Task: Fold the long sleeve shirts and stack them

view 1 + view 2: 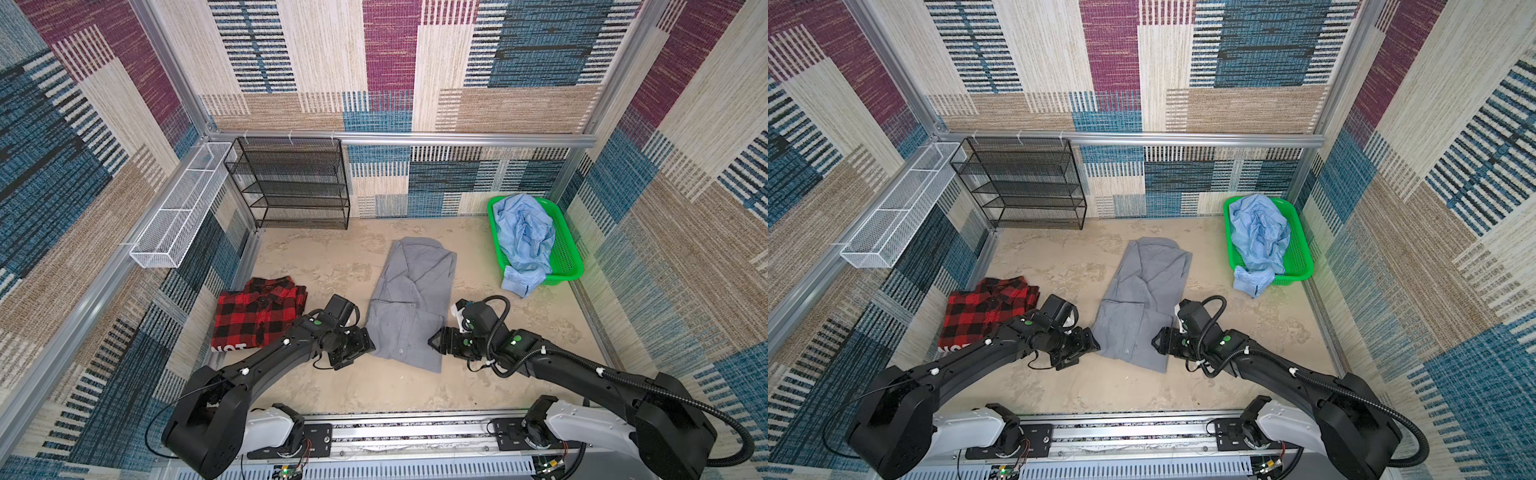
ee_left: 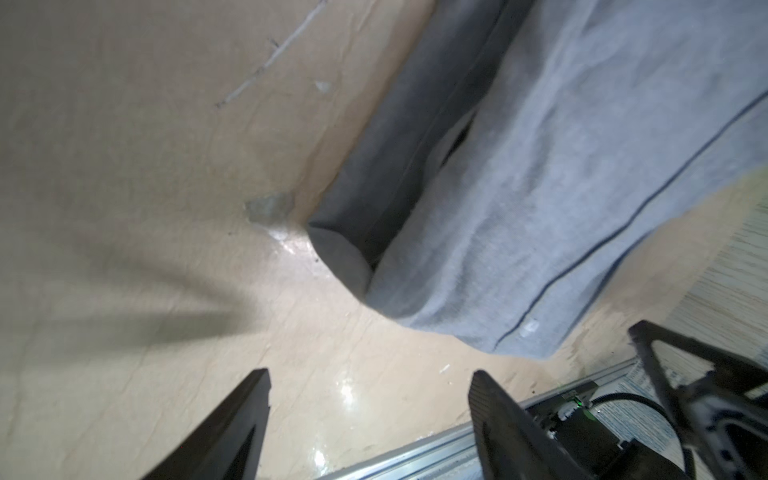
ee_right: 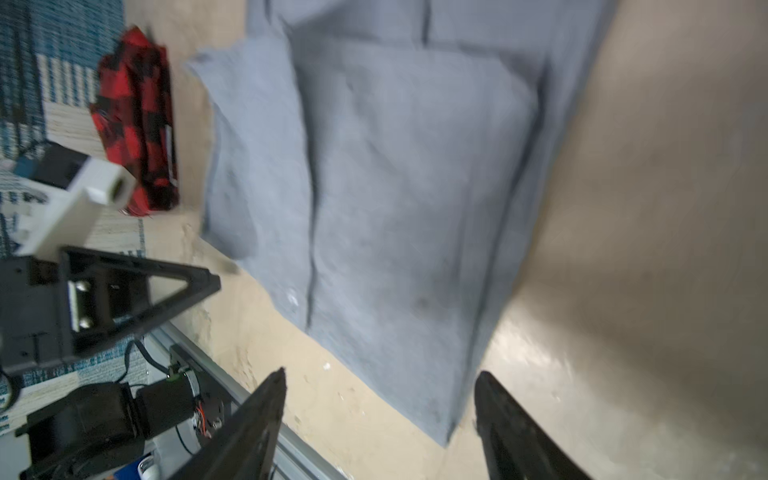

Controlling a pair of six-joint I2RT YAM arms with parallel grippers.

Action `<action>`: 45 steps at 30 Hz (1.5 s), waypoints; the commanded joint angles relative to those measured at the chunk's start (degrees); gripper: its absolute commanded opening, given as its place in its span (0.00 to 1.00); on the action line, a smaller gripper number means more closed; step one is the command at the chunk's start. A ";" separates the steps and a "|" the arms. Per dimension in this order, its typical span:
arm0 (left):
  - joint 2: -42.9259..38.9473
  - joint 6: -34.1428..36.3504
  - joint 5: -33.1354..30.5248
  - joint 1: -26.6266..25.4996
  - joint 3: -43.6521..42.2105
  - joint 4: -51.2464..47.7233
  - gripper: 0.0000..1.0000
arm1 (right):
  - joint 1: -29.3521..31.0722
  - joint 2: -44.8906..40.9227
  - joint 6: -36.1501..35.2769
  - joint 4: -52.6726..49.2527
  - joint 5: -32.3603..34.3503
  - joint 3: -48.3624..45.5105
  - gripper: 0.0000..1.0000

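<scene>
The left gripper (image 2: pixel 370 376) and right gripper (image 3: pixel 380 374), jaws apart and empty, are flanking the near end of the grey shirt (image 1: pixel 409 307); the plaid shirt (image 1: pixel 255 316) is lying folded to its left, and the blue shirt (image 1: pixel 523 237) is spilling from the green basket (image 1: pixel 569 257) beyond its right. If a pinch is catching only the top layer (several are lying loose), the folded-in cloth is liable to slide out. The left arm (image 1: pixel 266 361) is hiding the plaid shirt's near corner, and blur is smearing the grey hem.

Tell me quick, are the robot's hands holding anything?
Left gripper: open, holding nothing.
Right gripper: open, holding nothing.
</scene>
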 commanded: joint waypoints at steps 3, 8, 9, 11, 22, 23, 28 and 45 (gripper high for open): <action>-7.35 -6.96 -2.04 -2.53 -2.58 0.51 0.79 | -2.51 10.48 -13.44 -1.10 5.93 12.51 0.73; -11.44 -12.84 -5.70 -8.44 -4.67 0.81 0.79 | -9.41 21.22 -18.72 3.14 2.01 21.92 0.73; -11.85 -13.54 -6.12 -9.15 -5.11 1.27 0.79 | -11.02 23.85 -19.22 3.47 0.85 23.32 0.72; -12.59 -14.73 -6.68 -10.26 -6.36 1.85 0.79 | -13.67 28.33 -19.33 4.25 2.04 25.88 0.72; -13.61 -15.22 -6.29 -11.31 -9.41 4.18 0.78 | -15.30 36.58 -16.24 8.68 4.20 20.66 0.68; -13.44 -15.12 -6.19 -11.31 -9.41 4.23 0.78 | -15.25 35.87 -15.74 9.68 3.41 18.77 0.68; -13.73 -14.92 -5.91 -11.20 -9.75 4.72 0.78 | -13.62 31.39 -11.49 11.84 -0.36 10.01 0.66; -22.62 5.72 -4.27 7.12 -6.51 -9.02 0.79 | 16.07 10.14 19.57 9.53 0.76 -1.69 0.69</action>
